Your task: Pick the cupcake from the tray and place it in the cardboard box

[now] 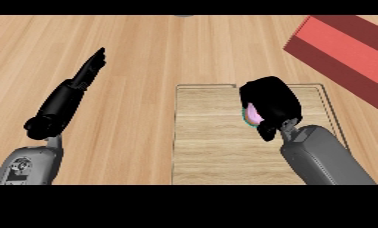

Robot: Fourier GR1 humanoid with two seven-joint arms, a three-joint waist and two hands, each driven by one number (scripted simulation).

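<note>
Right hand (pixel 270 103) curled around cupcake (pixel 255 116) over tray (pixel 214 142), left hand (pixel 70 97) fingers straight, resting at left

This looks like a kitchen: a broad counter (pixel 148 62) of pale wood planks fills the view. On it lies a flat wooden tray (pixel 214 147) with a thin raised rim, and a red box (pixel 339 52) sits at the far right corner.
</note>
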